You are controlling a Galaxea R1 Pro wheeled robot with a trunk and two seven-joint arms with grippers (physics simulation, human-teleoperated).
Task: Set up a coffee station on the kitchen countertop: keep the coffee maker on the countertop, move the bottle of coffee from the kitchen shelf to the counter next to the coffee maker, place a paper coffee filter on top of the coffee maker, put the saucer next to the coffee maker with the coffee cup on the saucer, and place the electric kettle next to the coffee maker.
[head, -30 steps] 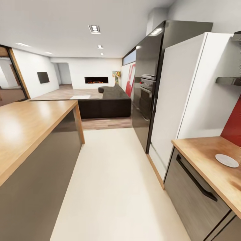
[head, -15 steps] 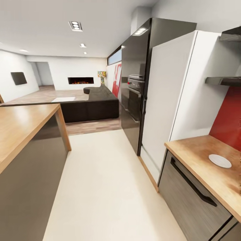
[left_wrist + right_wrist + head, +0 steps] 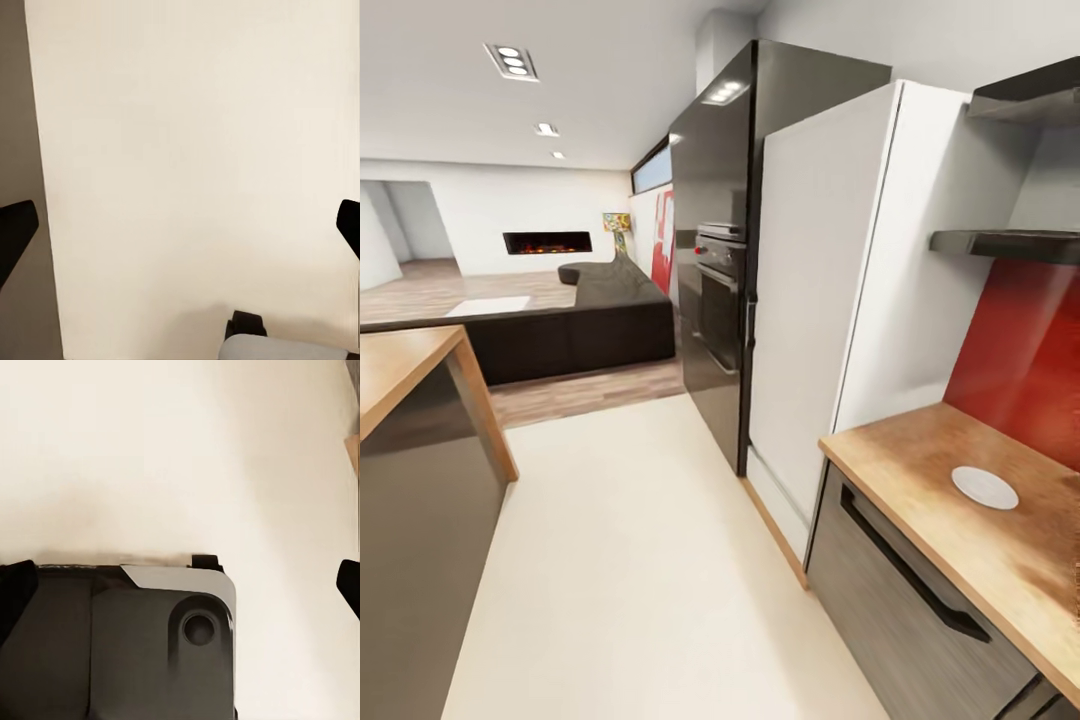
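Swinging the whole view right over the last second, so more of the kitchen side now fills the right half of the head view while the island [image 3: 405, 370] has slid off toward the left edge. Camera turning, not the furniture moving. Worth noting what came into view with that: more of the countertop [image 3: 920, 470] at lower right, with the saucer [image 3: 984, 487] lying flat on it, nearer the red wall panel [image 3: 1025, 360] than the front edge. Also more of the shelf [image 3: 1010, 243] at right of center, with a thicker board [image 3: 1030, 95] above it at upper right. Nothing visible on the stretch of shelf showing so far. No coffee maker, bottle, filter, kettle or cup to point at yet, so probably further along to the right, just a guess.

Looking down at pale floor [image 3: 195, 150] in both wrist views. Left gripper [image 3: 180, 229] spread wide, dark fingertips [image 3: 15, 225] at opposite edges of the frame, nothing between. Right gripper [image 3: 180, 585] likewise spread and empty, hanging over the robot's own dark base [image 3: 112, 645].

Reading this as the turn-in toward the counter, with every placement apparently not yet done apart from the saucer already sitting on the worktop.
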